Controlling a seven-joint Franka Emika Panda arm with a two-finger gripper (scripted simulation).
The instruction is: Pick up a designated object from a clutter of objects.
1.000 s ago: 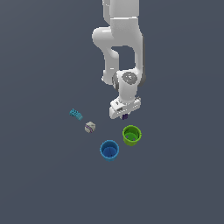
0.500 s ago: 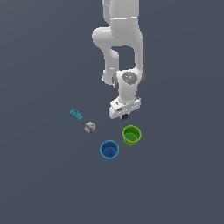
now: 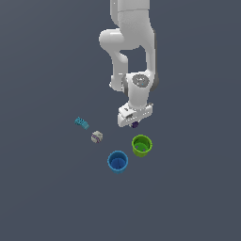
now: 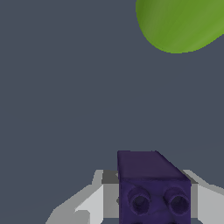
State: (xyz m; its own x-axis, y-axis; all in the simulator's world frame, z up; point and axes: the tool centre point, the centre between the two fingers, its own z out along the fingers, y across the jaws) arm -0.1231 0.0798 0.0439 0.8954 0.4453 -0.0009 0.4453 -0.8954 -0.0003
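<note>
Purple block in the jaws, lift not yet shown.

Your gripper (image 3: 134,123) grasps the purple block (image 4: 151,188) between its fingers (image 4: 94,199), near the green cup (image 3: 141,145). Whether it has cleared the floor, you cannot tell; raising it away from the clutter is left.

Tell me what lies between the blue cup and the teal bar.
In the exterior view, the whitish lump sits roughly between the blue cup and the teal bar, apart from both. Otherwise the floor there is bare.
</note>
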